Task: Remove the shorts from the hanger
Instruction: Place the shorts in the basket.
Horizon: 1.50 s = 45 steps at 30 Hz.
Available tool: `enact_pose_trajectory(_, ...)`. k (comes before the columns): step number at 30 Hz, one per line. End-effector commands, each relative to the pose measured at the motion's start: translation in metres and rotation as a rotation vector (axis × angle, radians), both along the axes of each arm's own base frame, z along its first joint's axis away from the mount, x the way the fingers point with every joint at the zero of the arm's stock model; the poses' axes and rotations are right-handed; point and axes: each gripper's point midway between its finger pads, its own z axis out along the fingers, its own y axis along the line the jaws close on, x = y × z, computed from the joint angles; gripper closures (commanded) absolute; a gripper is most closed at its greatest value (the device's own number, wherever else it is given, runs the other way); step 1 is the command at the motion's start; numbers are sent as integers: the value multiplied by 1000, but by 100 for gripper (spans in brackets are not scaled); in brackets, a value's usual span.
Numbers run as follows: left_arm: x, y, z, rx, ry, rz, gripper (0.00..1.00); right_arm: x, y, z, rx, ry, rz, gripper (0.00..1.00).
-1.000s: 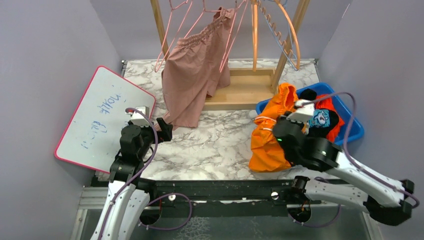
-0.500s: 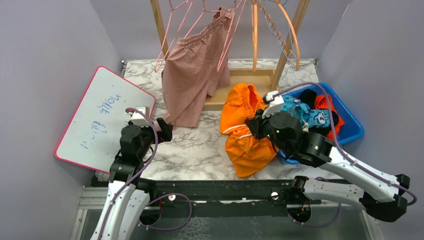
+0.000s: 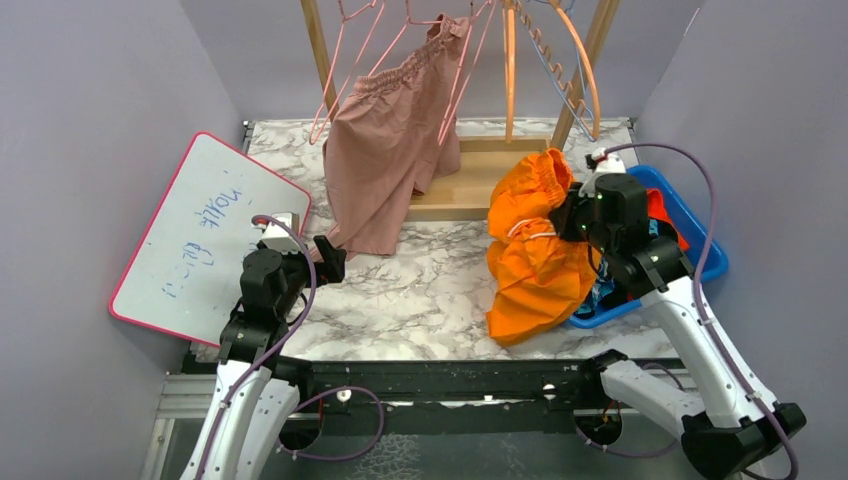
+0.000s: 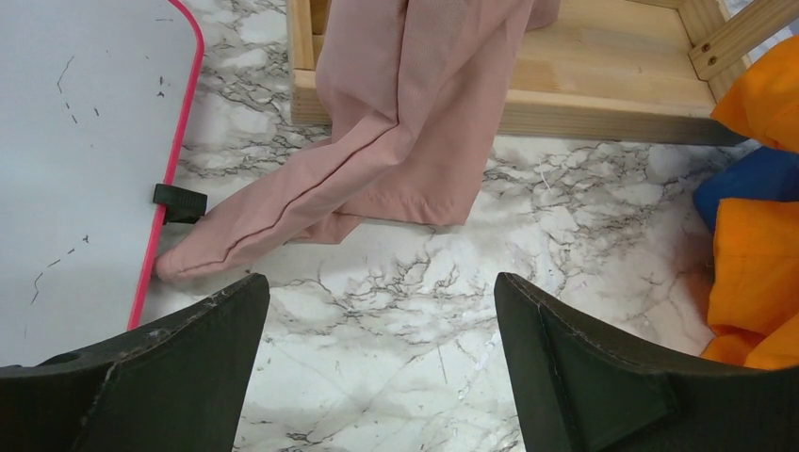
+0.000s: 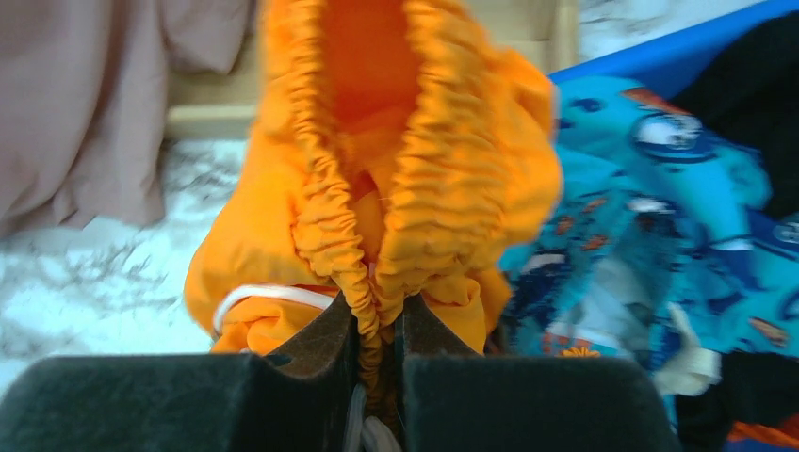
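Hung at upper centre: dusty pink shorts [image 3: 385, 160], hem trailing on the marble table [image 3: 420, 290]. Right of centre: bright orange shorts [image 3: 535, 265], waistband pinched in the right gripper [image 5: 377, 325], beside the blue bin [image 3: 705, 245]. Lower left: left gripper [image 4: 377, 311], jaws wide apart, holding nothing.

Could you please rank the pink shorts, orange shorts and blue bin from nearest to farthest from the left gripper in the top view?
1. Pink shorts, hanging just beyond the left gripper.
2. Orange shorts, right of centre.
3. Blue bin, far right.
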Motion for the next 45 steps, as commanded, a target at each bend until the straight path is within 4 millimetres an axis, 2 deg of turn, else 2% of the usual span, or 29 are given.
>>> enact_pose_trajectory(1, 3, -4, 16, -8, -50, -25, 8, 4, -43, 31, -21, -63, -106, 98)
enact_pose_trajectory(4, 3, -4, 16, -6, -53, -26, 8, 10, -76, 39, -22, -71, -196, 98)
enact_pose_trajectory(7, 3, -5, 16, -8, -54, -30, 8, 19, -100, 49, 10, -76, -236, 98)
enact_pose_trajectory(10, 3, -5, 16, -8, -52, -31, 8, 24, -128, 79, 23, -119, -359, 98)
enact_pose_trajectory(15, 2, -5, 16, -9, -52, -33, 8, 23, -172, 135, -62, -200, -561, 98)
enact_pose_trajectory(21, 2, -6, 17, -10, -56, -40, 8, 13, -207, 201, -185, -307, -719, 98)
enact_pose_trajectory(24, 2, -7, 17, -10, -57, -43, 8, 8, -218, 219, -235, -325, -764, 98)
enact_pose_trajectory(27, 2, -7, 18, -11, -59, -45, 8, 2, -221, 221, -258, -344, -780, 98)
enact_pose_trajectory(29, 2, -8, 18, -12, -58, -47, 8, 4, -212, 204, -221, -321, -739, 98)
enact_pose_trajectory(30, 2, -8, 17, -11, -58, -48, 8, 10, -200, 188, -187, -294, -673, 98)
enact_pose_trajectory(32, 2, -8, 18, -13, -59, -48, 8, 17, -184, 135, -128, -195, -595, 98)
enact_pose_trajectory(34, 2, -8, 17, -12, -58, -49, 8, 21, -166, 72, -51, -66, -540, 98)
enact_pose_trajectory(36, 2, -8, 17, -13, -57, -51, 8, 27, -156, 31, 34, -25, -535, 98)
enact_pose_trajectory(39, 2, -10, 17, -15, -56, -62, 8, 32, -153, -36, 144, 57, -622, 98)
enact_pose_trajectory(41, 2, -10, 17, -13, -57, -60, 8, 30, -147, -73, 190, 128, -638, 98)
enact_pose_trajectory(45, 1, -8, 19, -9, -66, -51, 8, 30, -153, -134, 190, 183, -707, 98)
